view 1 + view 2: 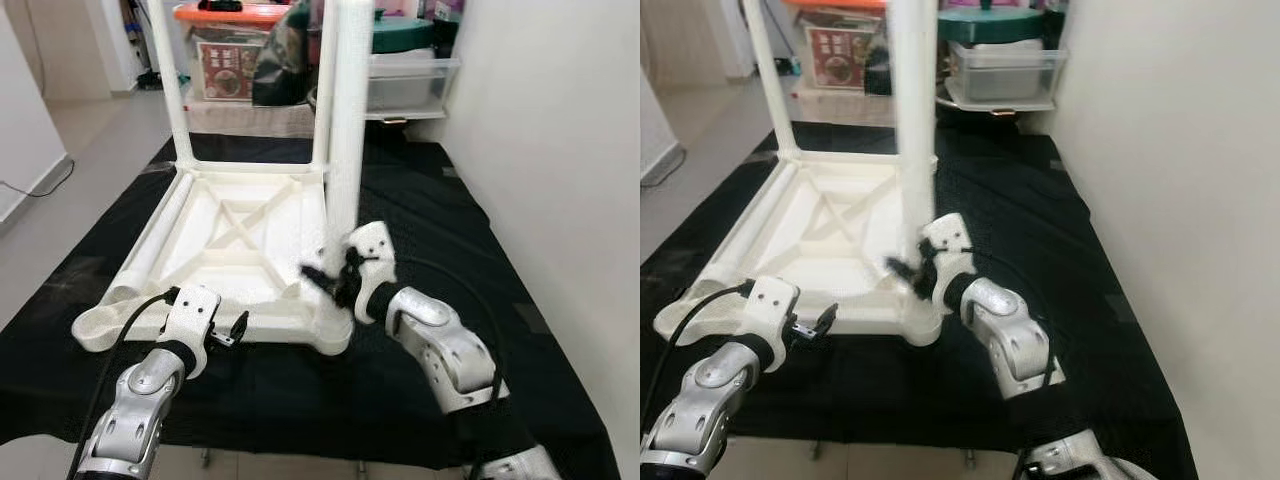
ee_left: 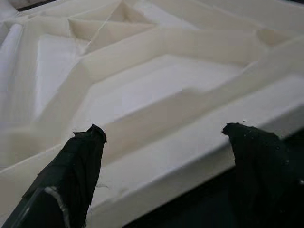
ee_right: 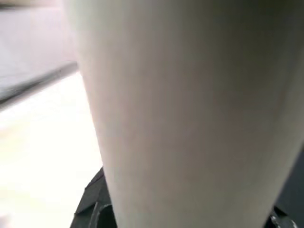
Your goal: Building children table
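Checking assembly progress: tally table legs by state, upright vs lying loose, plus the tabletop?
Upright legs: 3, far left, far right, near right leg with the right gripper at its base
Loose legs lying on tabletop: 1
Tabletops, upside down: 1
Total: 5 parts

No text can be read; the red box's (image 1: 224,68) print is too blurred.

Near-right table leg (image 1: 347,130): top cut off by upper picture edge; blurred along its length. Two far legs (image 1: 170,80) likewise cut off at top. Right gripper (image 1: 335,275): fingers partly hidden at leg base, grip unclear. Right wrist view: leg blurred, fingertips cut off at lower edge. Storage boxes (image 1: 410,75) beyond far edge of black mat (image 1: 450,240): contents indistinct.
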